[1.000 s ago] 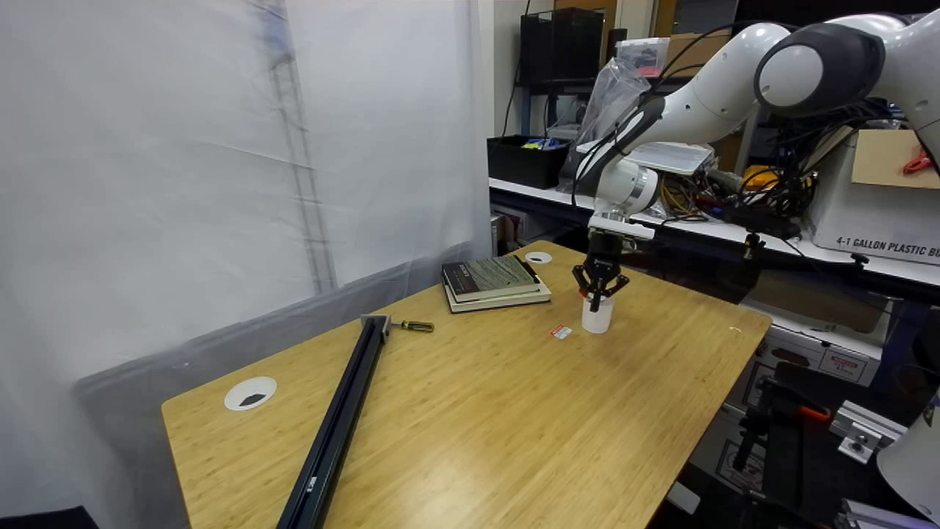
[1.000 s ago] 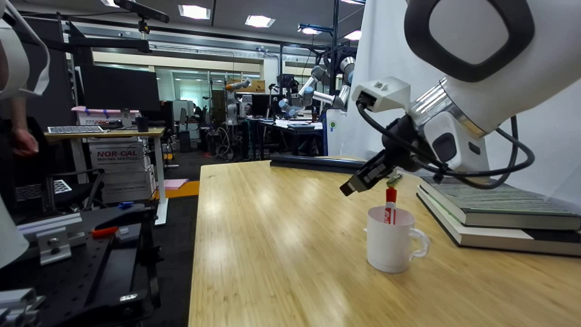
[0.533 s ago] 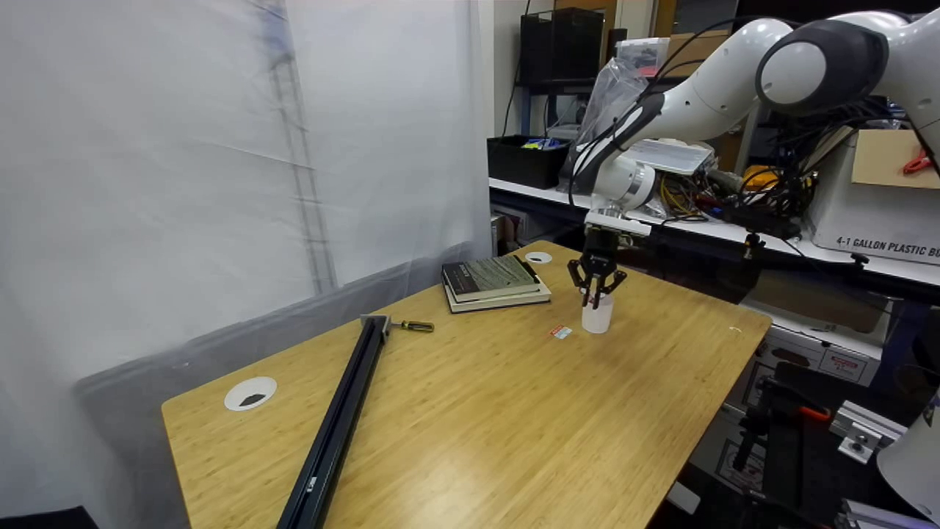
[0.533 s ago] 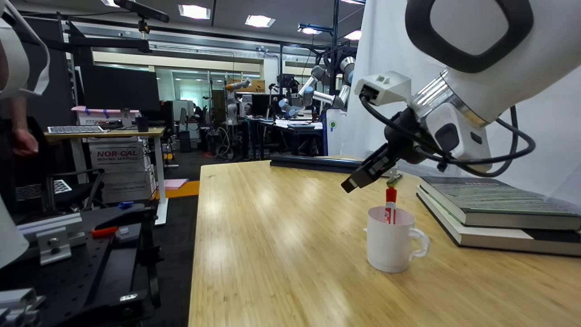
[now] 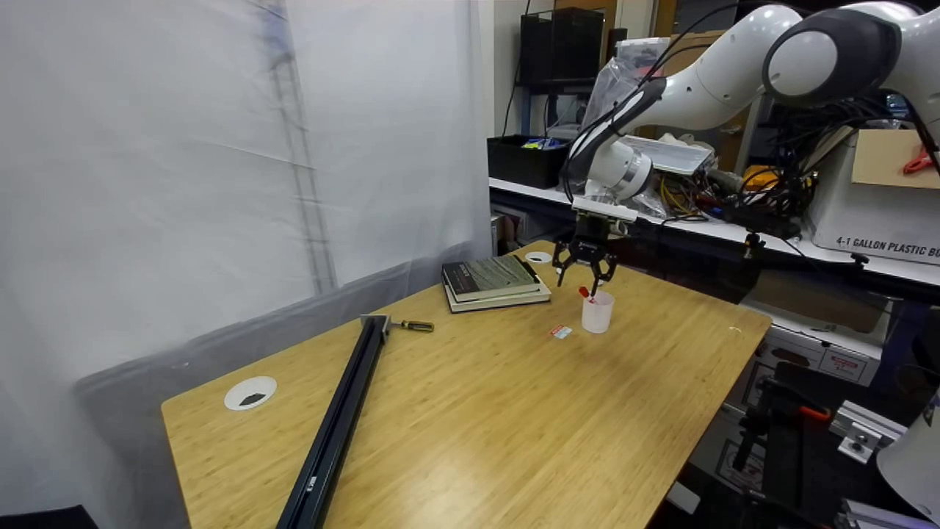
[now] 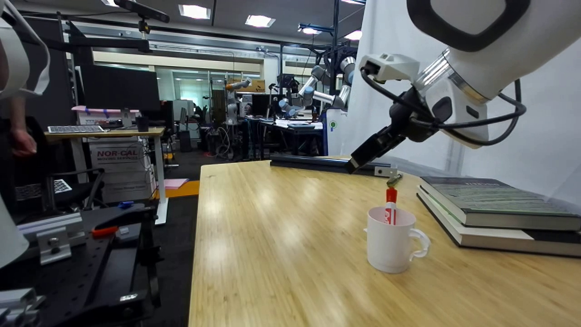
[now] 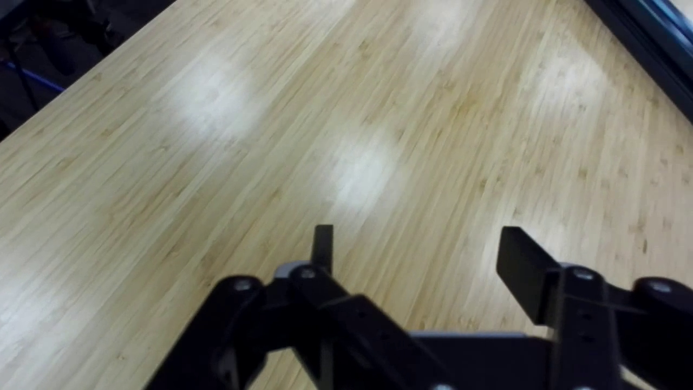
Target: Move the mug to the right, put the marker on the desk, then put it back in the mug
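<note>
In an exterior view, can see white mug (image 5: 597,314) upright on desk (image 5: 507,419), marker (image 5: 585,292) leaning inside toward 11 o'clock; gripper (image 5: 577,288) spread wide above mug, also at 11; 2 stacked books (image 5: 496,278) toward 9.

In an exterior view, can make out red cap (image 6: 391,195) over mug rim, gripper above at 11 o'clock, apart from marker.

In wrist view, can see desk between wide-set finger pads (image 7: 526,271).

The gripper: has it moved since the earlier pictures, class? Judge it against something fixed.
Yes. In an exterior view, the gripper has moved upward and leftward in the picture, nearer the stacked books, which lie where they did.
</note>
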